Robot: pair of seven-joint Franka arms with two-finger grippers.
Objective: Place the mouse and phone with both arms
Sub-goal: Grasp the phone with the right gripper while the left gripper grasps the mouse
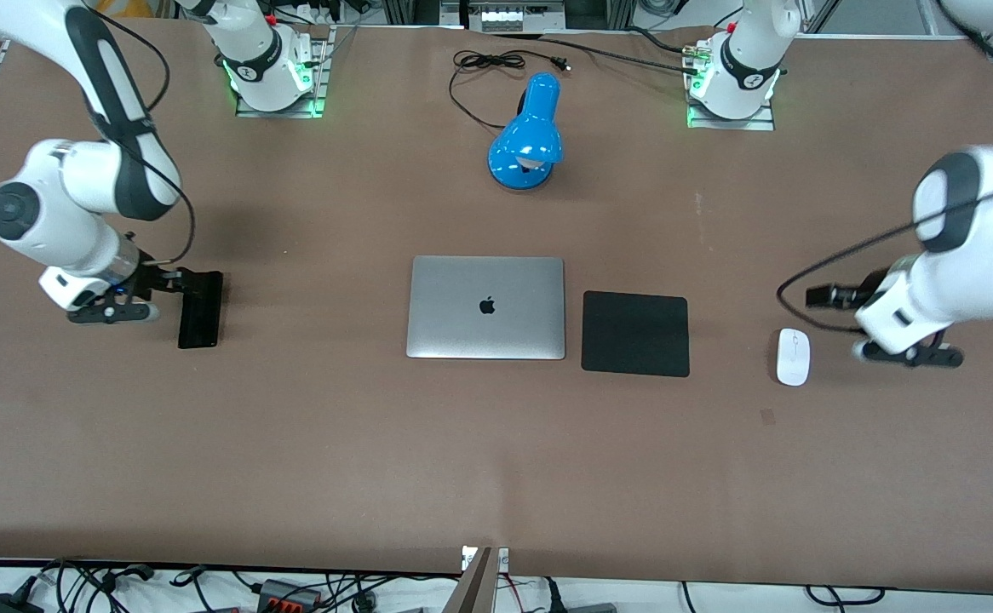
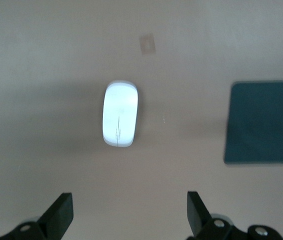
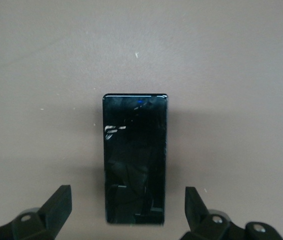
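On brown table (image 1: 292,443) — left tool (image 2: 130,212), right tool (image 3: 128,210) both wide open, empty.

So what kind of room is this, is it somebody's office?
Probably a robot lab set up like an office desk. Two white robot arms are bolted to a big brown table, and cables and power strips run along its edges. The laptop, blue lamp and black pad look like props.

Robotics lab, two bolted-down arms (image 1: 743,60), brown-covered table (image 1: 292,443), loose cables (image 1: 292,592) along its edge
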